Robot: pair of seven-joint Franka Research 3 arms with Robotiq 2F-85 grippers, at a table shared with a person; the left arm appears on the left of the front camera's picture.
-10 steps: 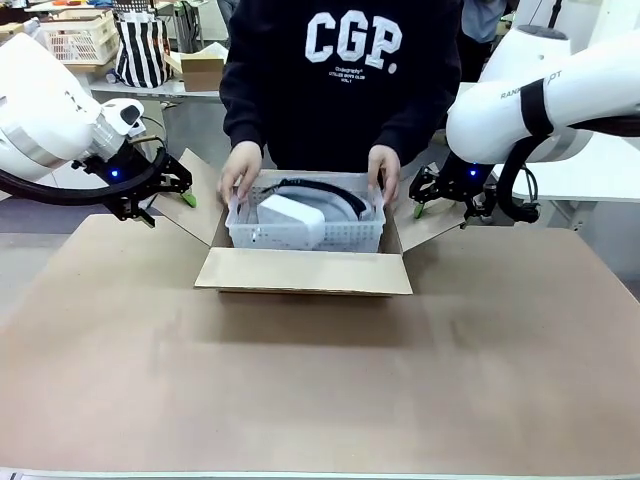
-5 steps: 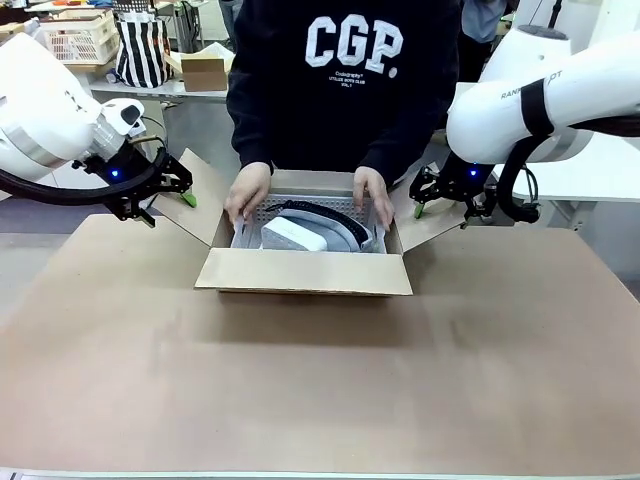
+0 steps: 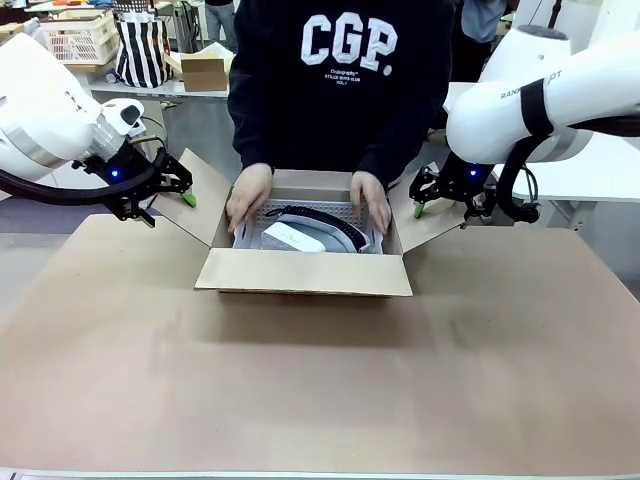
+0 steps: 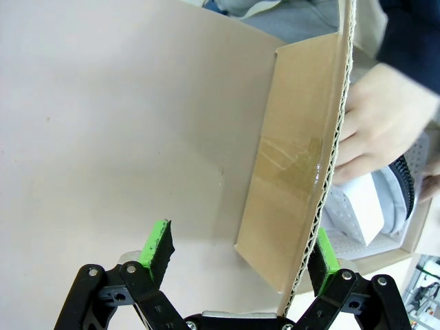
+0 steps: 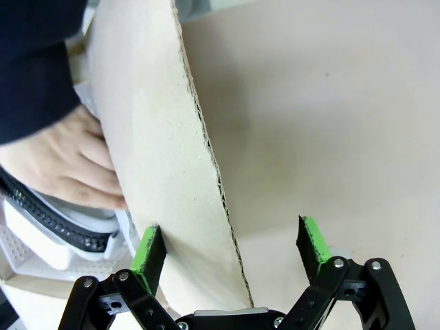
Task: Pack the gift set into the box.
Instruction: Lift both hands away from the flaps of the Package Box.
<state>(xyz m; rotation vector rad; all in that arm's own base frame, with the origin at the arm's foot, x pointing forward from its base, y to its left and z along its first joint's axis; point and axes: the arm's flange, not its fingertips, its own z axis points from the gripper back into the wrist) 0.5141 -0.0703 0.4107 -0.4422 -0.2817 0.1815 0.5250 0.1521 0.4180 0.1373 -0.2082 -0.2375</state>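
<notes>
Brown cardboard side flaps (image 3: 205,205) of the box (image 3: 303,272) stand splayed between the wide-spread, unclenched fingers of the left gripper (image 3: 186,190) and right gripper (image 3: 421,196), apparently leaving its mouth free while the person's hands (image 3: 247,197) settle the gift set (image 3: 305,235) inside.
</notes>
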